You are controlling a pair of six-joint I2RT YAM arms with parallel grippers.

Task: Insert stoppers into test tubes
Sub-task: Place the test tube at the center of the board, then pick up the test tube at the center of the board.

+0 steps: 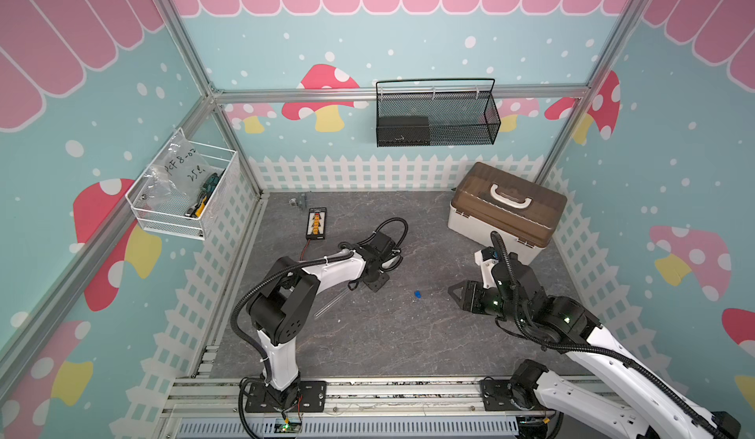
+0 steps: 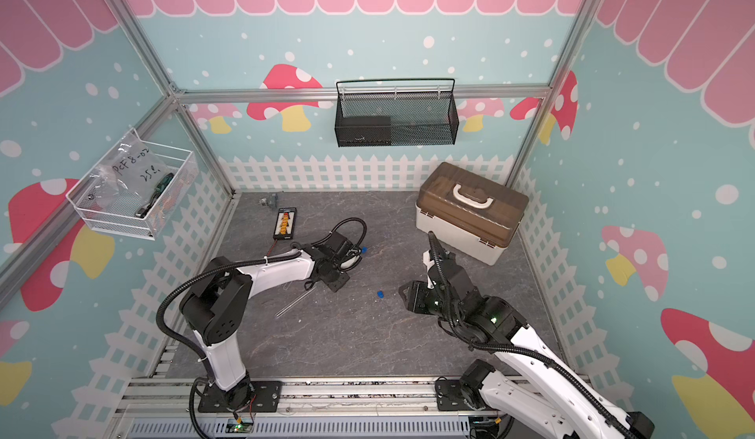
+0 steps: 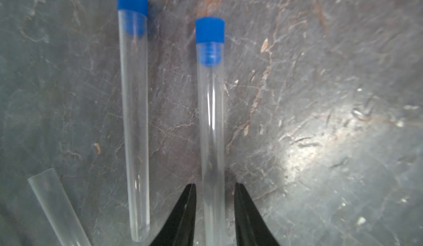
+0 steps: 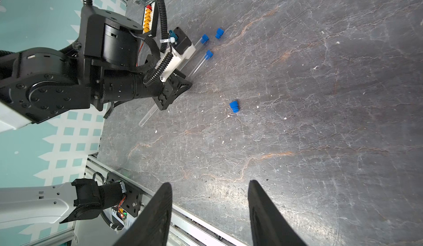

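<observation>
The step in hand looks like letting go of a capped tube, and what matters is a clean parting. The grey table (image 1: 388, 335) is hard, flat and stone-veined, with nothing to stop a round tube rolling. So the jaws should widen evenly and the arm should lift straight off, brushing neither neighbour.

The toolbox (image 1: 506, 208) is a rounded white case under a brown see-through lid. It stands in the far corner, and the tubes lie off to its left.

The left gripper (image 3: 214, 187) is black with tapering, pointed fingers and sits well apart from the toolbox. Its jaws are narrowly parted around the capped tube (image 3: 211, 123) with a thin gap on each side, so they grip nothing. The right gripper (image 4: 210, 184) hovers in front of the toolbox, jaws wide and empty.

The capped tube lies flat, slender, clear and smooth; whether it is glass or plastic I cannot tell. Its capped end is the one nearer the toolbox. The second capped tube (image 3: 135, 119), round-bottomed, lies just beside it, nearly parallel and not touching. The open tube (image 3: 55, 201) lies farther from the toolbox, its mouth bare. I find no fourth tube.

The stopper (image 3: 209, 31) is bright blue, matt and stubby, and its ridged shank shows through the tube wall. A loose stopper (image 4: 233, 106) lies on bare table in front of the toolbox, well apart from the tubes. A second loose stopper (image 4: 219, 33) lies near the capped ends.
</observation>
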